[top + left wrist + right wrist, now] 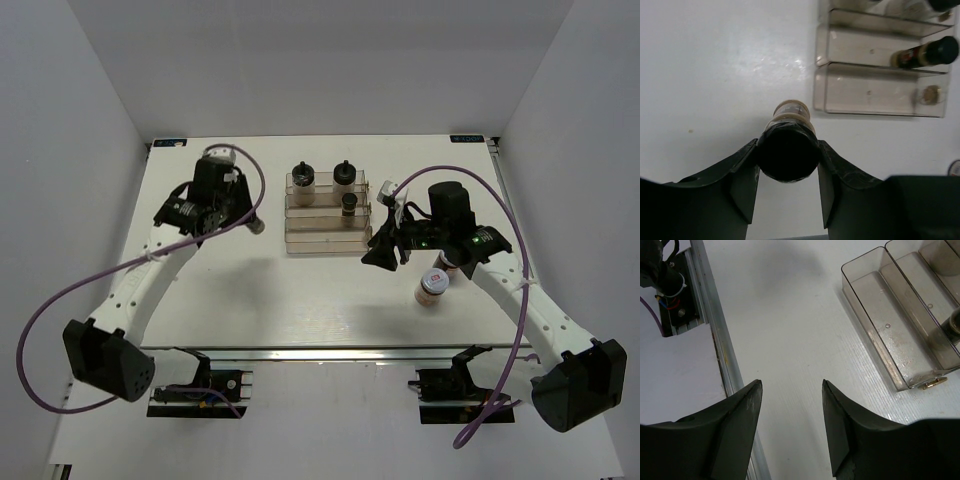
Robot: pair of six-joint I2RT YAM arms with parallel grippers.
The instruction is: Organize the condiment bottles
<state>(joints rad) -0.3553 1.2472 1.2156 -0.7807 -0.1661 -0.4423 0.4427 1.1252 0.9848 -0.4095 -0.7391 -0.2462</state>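
Although the top view hid its fingertips under the wrist, the left wrist camera showed the left gripper [788,150] clamped on a tilted black-capped bottle [789,135]. It stood on the white table [715,75], left of the clear stepped rack [875,92]. I could not make out its label.

The right gripper [791,405] stood open over the table, gripping nothing.

Only from above did I see a knob-topped jar [304,180] and a second knob-topped jar [344,178] on the rack's back step. A dark bottle [349,203] stood one step nearer, and a brownish jar [432,285] with a red-marked lid stood at lower right.
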